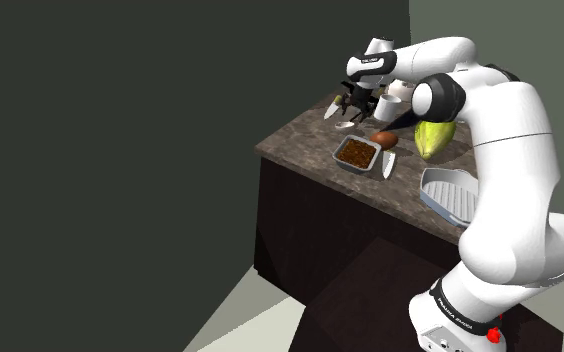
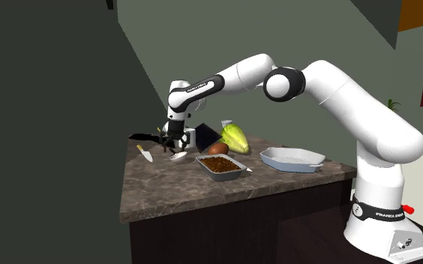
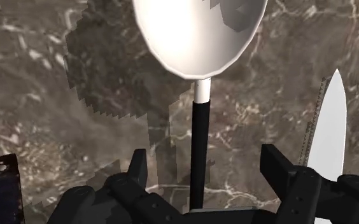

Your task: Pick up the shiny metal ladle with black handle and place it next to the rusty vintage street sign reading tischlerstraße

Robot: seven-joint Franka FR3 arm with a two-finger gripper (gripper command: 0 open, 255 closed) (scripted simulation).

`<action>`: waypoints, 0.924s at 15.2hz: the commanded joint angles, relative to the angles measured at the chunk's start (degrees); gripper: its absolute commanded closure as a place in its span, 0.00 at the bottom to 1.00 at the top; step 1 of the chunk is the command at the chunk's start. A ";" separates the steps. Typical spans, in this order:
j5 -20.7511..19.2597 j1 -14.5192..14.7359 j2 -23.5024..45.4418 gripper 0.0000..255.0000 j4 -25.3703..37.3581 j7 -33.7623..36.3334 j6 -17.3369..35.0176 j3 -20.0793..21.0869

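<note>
While our all-black gripper [image 3: 206, 160] hangs open, the white-bowled, black-handled ladle [image 3: 197, 38] lies beneath, handle running untouched between its fingers [image 3: 280, 167].

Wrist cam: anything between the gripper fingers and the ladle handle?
Nothing but bare brown marble counter. In the wrist view the open black gripper straddles the thin black handle of the pale-bowled ladle, a gap on each side.

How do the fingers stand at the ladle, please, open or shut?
Open: in the wrist view the fingers stand apart on either side of the black handle of the ladle, touching it nowhere.
</note>
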 commanded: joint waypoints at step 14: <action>-0.45 0.16 -3.57 0.00 1.13 0.24 -4.68 -0.35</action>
